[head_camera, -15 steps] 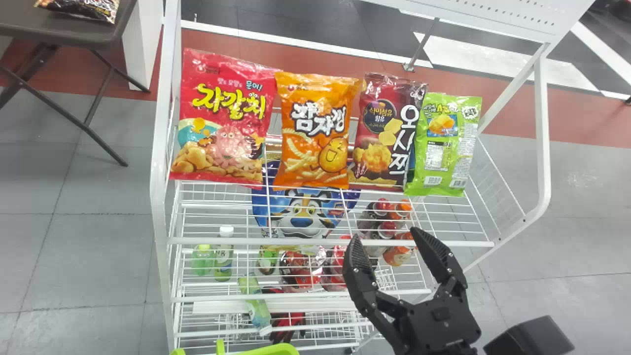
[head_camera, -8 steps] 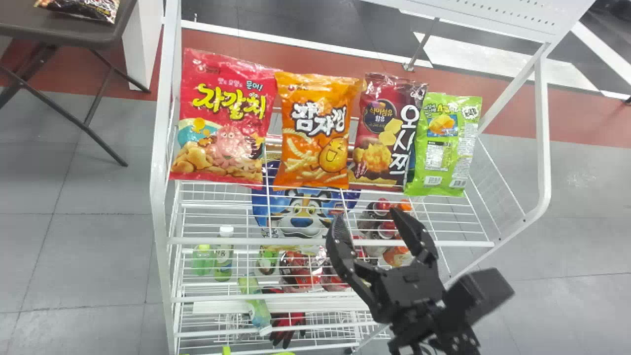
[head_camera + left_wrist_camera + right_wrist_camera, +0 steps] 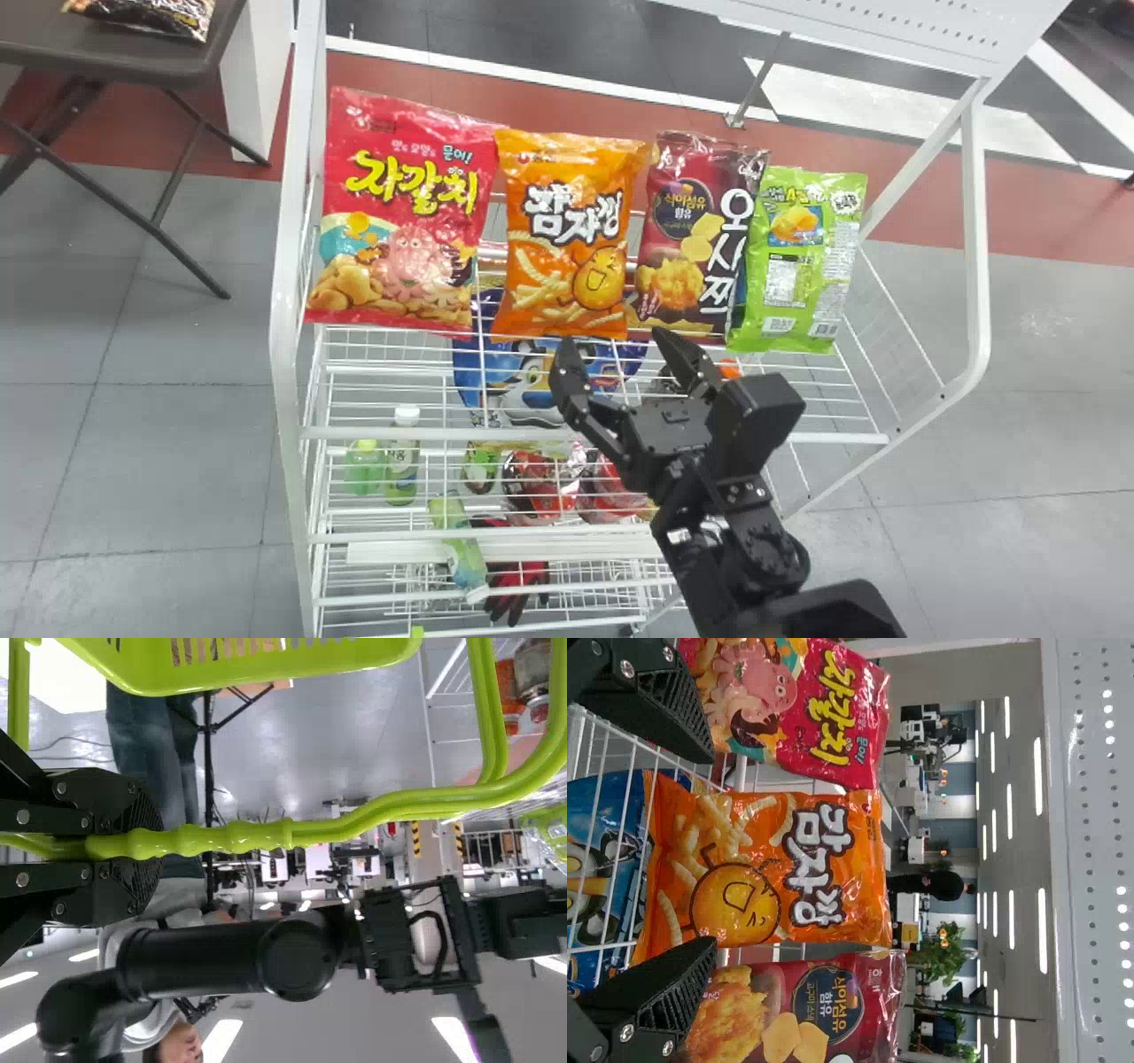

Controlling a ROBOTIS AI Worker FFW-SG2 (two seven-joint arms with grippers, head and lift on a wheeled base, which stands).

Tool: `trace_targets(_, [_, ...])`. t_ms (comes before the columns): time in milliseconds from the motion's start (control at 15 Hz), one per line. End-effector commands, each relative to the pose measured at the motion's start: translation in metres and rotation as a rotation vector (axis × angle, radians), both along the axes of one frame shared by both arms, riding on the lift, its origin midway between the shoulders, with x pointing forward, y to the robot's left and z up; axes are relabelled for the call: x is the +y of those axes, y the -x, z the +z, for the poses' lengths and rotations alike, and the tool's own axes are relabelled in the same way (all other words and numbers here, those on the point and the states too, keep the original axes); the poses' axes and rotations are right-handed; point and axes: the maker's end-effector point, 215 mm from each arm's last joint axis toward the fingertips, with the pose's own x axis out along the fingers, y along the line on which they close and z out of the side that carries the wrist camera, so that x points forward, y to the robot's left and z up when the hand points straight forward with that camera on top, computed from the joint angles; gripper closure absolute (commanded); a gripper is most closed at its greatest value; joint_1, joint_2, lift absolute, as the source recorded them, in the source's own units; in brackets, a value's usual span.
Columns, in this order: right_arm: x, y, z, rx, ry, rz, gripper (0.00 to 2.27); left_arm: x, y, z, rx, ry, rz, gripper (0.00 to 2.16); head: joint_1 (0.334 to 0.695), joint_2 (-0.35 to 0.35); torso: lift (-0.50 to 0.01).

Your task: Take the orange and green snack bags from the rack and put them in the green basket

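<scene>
- Reading the clock around the right gripper (image 3: 613, 338) in the head view, the glossy orange snack bag (image 3: 567, 235) is standing between eleven and twelve o'clock, upright on the white metal wire rack (image 3: 594, 435).
- The right gripper is holding nothing; its two flat black fingers are standing wide apart, pointing towards the orange bag's lower edge. Whether they are touching it, I cannot tell.
- The bright green snack bag (image 3: 797, 266) is standing on the rack at two o'clock.
- Between these two, at one o'clock, a dark red snack bag (image 3: 687, 235) is standing, with its edge meeting the green one.
- At ten o'clock, a large pink-red snack bag (image 3: 403, 208) is standing beside the orange one.
- The left gripper (image 3: 146, 846) is clamping narrowly around the handle (image 3: 230, 837) of the lime-green plastic basket (image 3: 266, 665).
- At eight o'clock, lower down in the rack, two small bottles (image 3: 402, 456) are standing side by side.
- Farther off, at ten o'clock, a dark packet (image 3: 164, 16) is lying on a brown folding table (image 3: 106, 53).
</scene>
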Motion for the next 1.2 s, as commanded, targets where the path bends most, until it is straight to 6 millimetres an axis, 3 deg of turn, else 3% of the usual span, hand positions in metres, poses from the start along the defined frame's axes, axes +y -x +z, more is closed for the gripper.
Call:
trace_targets(0, [0.005, -0.032, -0.004, 0.009, 0.019, 0.006, 0.08, 0.005, -0.002, -0.001, 0.003, -0.004, 0.006, 2.15, 0.695, -0.35, 0.0])
trace_targets(333, [0.003, -0.09, -0.008, 0.029, 0.034, -0.009, 0.08, 0.009, -0.005, -0.001, 0.004, -0.01, 0.013, 2.15, 0.695, -0.35, 0.0])
trace_targets(800, [0.004, -0.146, -0.028, 0.077, 0.027, -0.005, 0.16, 0.011, -0.01, -0.005, 0.012, -0.012, 0.02, 2.15, 0.695, -0.35, 0.0])
trace_targets(867, [0.004, -0.149, -0.034, 0.097, 0.024, -0.007, 0.37, 0.011, -0.01, -0.006, 0.013, -0.011, 0.021, 2.15, 0.695, -0.35, 0.0])
trace_targets(933, [0.004, -0.149, -0.034, 0.097, 0.027, -0.007, 1.36, 0.011, -0.011, -0.006, 0.013, -0.01, 0.021, 2.15, 0.695, -0.35, 0.0])
trace_targets(1000, [0.007, -0.147, -0.033, 0.093, 0.027, -0.003, 1.97, 0.011, -0.012, -0.006, 0.012, -0.01, 0.022, 2.15, 0.695, -0.35, 0.0])
trace_targets(1133, [0.014, -0.138, -0.023, 0.063, 0.035, 0.017, 2.24, 0.01, -0.014, -0.006, 0.008, -0.013, 0.021, 2.15, 0.695, -0.35, 0.0])
